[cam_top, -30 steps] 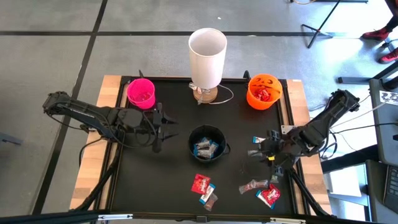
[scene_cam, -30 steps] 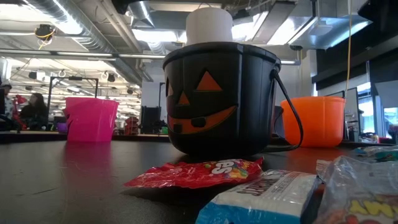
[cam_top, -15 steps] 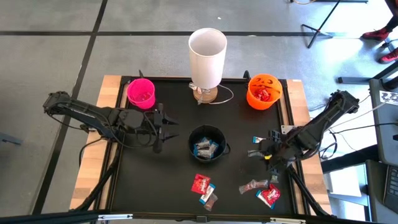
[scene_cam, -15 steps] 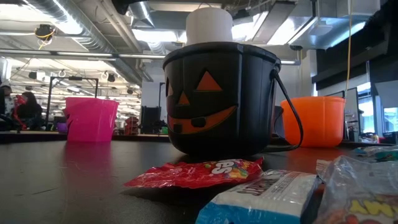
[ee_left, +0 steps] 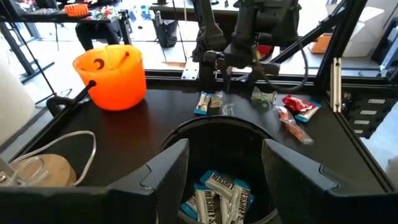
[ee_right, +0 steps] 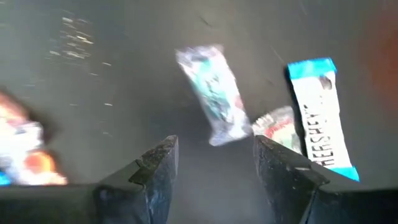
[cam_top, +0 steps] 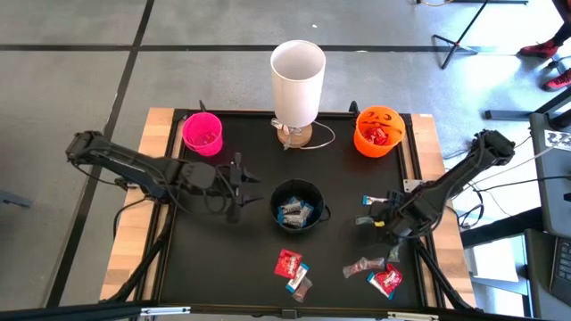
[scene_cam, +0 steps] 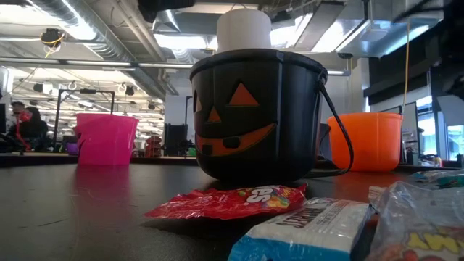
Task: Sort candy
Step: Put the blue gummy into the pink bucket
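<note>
Right end effector [cam_top: 371, 217], fingers spread wide and holding nothing, hangs over the right half of the black-topped table [cam_top: 223, 267]; its wrist view looks down on a pale greenish crinkled wrapped sweet [ee_right: 213, 93] framed between its dark fingers [ee_right: 152, 171], with a blue-and-white silvery mini bar [ee_right: 318, 115] just beside it. Left end effector [cam_top: 239, 185], likewise parted and empty, is poised just beside the black jack-o'-lantern bucket [cam_top: 297, 207] at the table's middle, facing its rim. That bucket already holds several blue-and-white bars [ee_left: 217, 194]. The pink plastic cup [cam_top: 202, 134] at the far left and the orange pumpkin bucket [cam_top: 378, 130] at the far right each show red contents. Unsorted candy lies in two loose groups on the near half: a red packet with a blue-and-white bar [cam_top: 293, 268] and a clear-wrapped sweet in front of the black bucket, and a brownish-grey wrapper with a red packet [cam_top: 376, 273] near the right arm. A tall white cylinder [cam_top: 297, 78] stands at the far edge.

Handling, as a judgement: each sweet is light, flat and soft-wrapped, with slick foil that may slide or crumple. The best hold is probably across the short width at mid-length, pinching the firmer filled body rather than the thin crimped ends.
</note>
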Controlling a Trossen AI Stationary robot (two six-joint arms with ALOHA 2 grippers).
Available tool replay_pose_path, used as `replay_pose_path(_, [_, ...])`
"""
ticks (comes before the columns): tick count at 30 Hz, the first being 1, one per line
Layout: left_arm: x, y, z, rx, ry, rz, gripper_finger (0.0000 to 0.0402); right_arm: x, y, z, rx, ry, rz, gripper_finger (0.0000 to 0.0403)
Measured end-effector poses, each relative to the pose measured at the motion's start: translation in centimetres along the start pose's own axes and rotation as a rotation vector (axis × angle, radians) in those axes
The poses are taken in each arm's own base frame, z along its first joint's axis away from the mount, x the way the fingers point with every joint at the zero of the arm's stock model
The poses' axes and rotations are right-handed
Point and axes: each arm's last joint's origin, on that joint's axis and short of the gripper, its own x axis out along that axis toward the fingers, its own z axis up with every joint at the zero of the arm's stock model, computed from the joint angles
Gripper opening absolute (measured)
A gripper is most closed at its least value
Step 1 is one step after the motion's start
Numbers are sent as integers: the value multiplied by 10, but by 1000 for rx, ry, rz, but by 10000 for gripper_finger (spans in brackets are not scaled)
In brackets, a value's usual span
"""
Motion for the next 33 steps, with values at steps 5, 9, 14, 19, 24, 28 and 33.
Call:
replay_pose_path(5, [7, 0, -1, 9, -12, 15, 196, 13, -7, -7, 41, -11, -45, 209])
replay_pose_path(9, [10, 0, -1, 11, -20, 35, 196, 26, -11, -12, 51, -28, -41, 209])
replay_pose_path(14, [11, 2, -1, 10, -23, 71, 196, 40, -14, -17, 65, -46, -10, 209])
replay_pose_path(19, [12, 6, 1, 0, -39, 85, 196, 45, -17, -21, 83, -40, -22, 184])
replay_pose_path(24, [14, 14, 2, -8, -43, 120, 196, 46, -17, -20, 86, -60, -21, 118])
replay_pose_path(28, [15, 19, 4, -16, -51, 133, 196, 46, -17, -19, 84, -85, -29, 62])
replay_pose_path(33, [15, 19, 4, -37, -53, 133, 196, 46, -17, -19, 57, -86, -31, 6])
